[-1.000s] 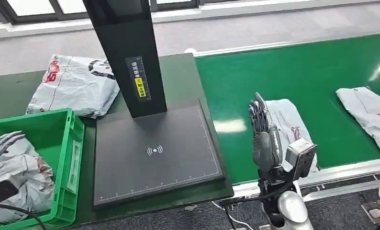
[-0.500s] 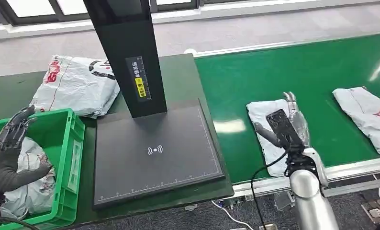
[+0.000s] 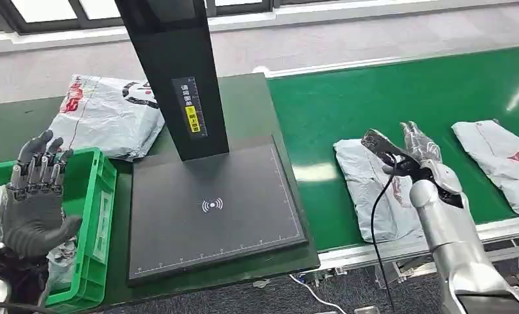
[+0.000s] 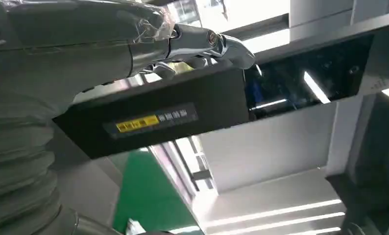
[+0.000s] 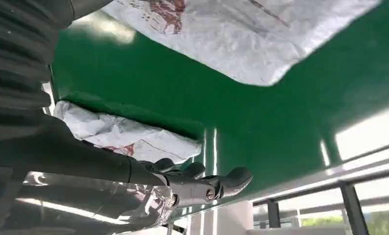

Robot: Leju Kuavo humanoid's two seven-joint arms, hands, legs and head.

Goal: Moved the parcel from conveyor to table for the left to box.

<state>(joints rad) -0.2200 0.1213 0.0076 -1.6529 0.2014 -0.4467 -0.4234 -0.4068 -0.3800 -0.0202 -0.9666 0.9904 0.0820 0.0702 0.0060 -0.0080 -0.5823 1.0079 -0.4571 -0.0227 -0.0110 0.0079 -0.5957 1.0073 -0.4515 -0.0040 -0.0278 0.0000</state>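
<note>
The right hand (image 3: 417, 154) hovers over the nearest parcel (image 3: 368, 186) on the green conveyor (image 3: 387, 91), fingers spread and holding nothing, apparently poised to come down for a grasp. That parcel lies flat on the belt just right of the black scanner pad (image 3: 211, 209), so the carry to the table looks short; a second parcel (image 3: 502, 160) waits on the belt farther from the pad. The left hand (image 3: 34, 199) is raised, palm open and empty, above the green crate (image 3: 93, 209) that sits against the pad's left edge, likely clear of the way until its boxing turn. The crate holds grey bagged parcels, mostly hidden behind the hand. Another bagged parcel (image 3: 106, 118) lies on the table behind the crate, left of the scanner's black post (image 3: 175, 72).
</note>
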